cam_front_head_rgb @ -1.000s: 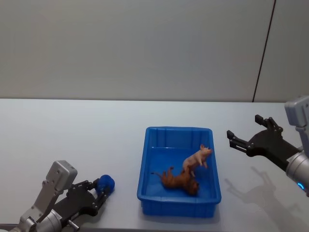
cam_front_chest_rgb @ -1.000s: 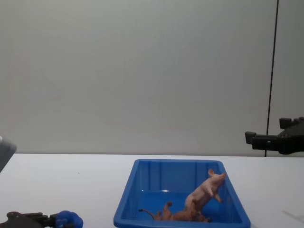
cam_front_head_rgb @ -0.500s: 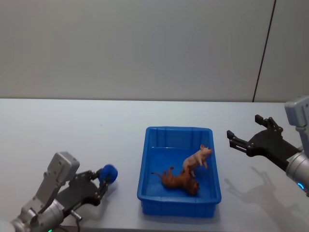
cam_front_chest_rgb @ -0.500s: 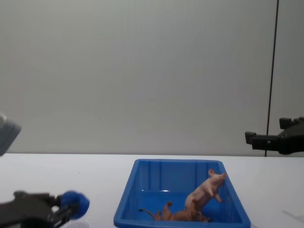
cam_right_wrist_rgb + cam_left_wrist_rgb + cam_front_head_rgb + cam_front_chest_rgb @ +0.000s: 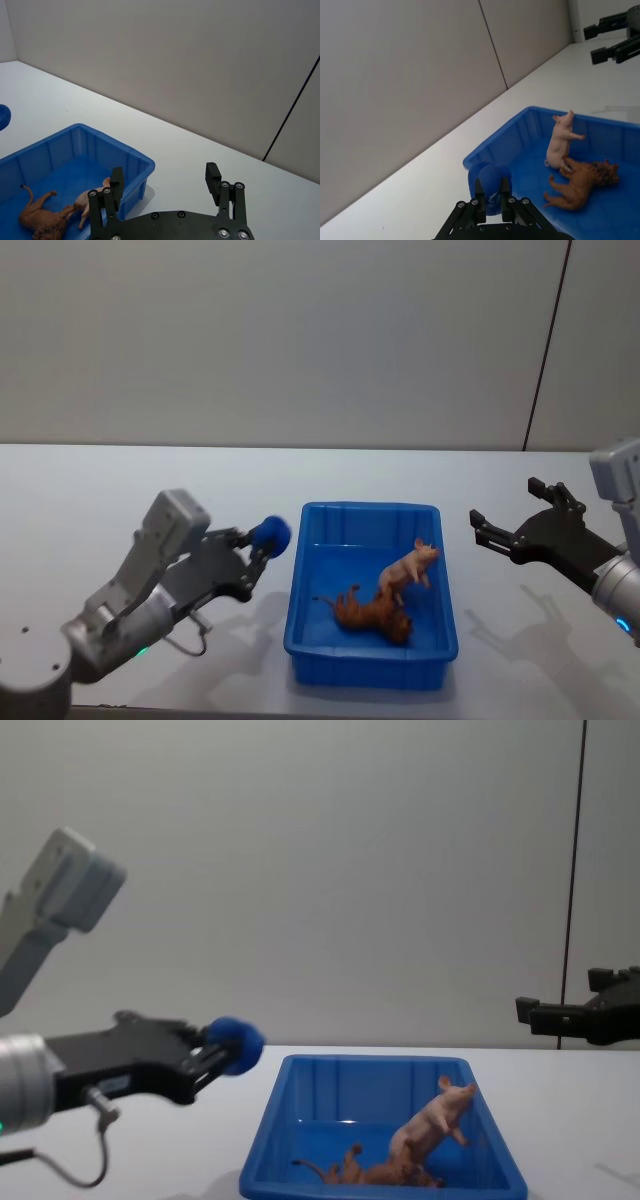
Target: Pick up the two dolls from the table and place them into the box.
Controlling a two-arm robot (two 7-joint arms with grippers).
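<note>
The left gripper [image 5: 262,543] is raised above the broad white tabletop [image 5: 120,490], its black fingers [image 5: 205,1058] clenched on a small rounded blue toy figure [image 5: 270,533] at their tips. Just beyond the fingertips sits the bright blue rectangular plastic box [image 5: 368,665]. Inside it, a pale pink toy pig [image 5: 408,569] leans over a brown four-legged toy animal [image 5: 370,614] lying on its side. The right gripper [image 5: 503,523] hovers past the box's right side, fingers spread apart and holding nothing.
</note>
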